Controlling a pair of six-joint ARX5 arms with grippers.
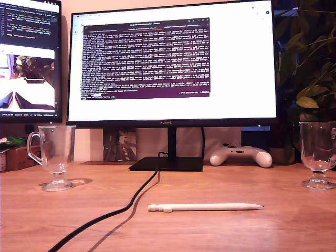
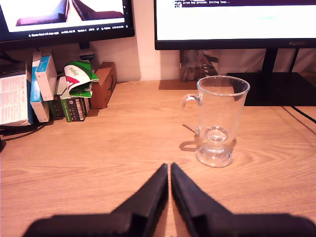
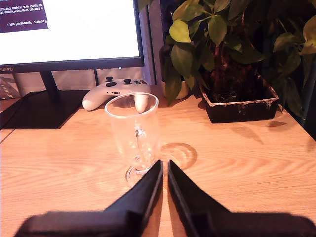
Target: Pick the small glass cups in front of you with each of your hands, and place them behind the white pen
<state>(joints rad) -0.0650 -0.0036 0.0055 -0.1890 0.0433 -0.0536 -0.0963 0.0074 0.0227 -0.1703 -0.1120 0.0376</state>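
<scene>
Approach step, nothing held. Your first gripper (image 2: 170, 168) and second gripper (image 3: 164, 164) are both pinched narrow, each facing a cup (image 2: 220, 118) (image 3: 134, 133) behind the pen (image 1: 205, 207). Next: open.

The first gripper (image 2: 170, 170) has its dark fingers pressed together — the second gripper (image 3: 164, 168) likewise, tips nearly touching.

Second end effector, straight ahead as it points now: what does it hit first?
Probably the clear glass mug with the round foot: it stands just beyond my shut second end effector, slightly off its centre line. Depth is unclear.
</scene>
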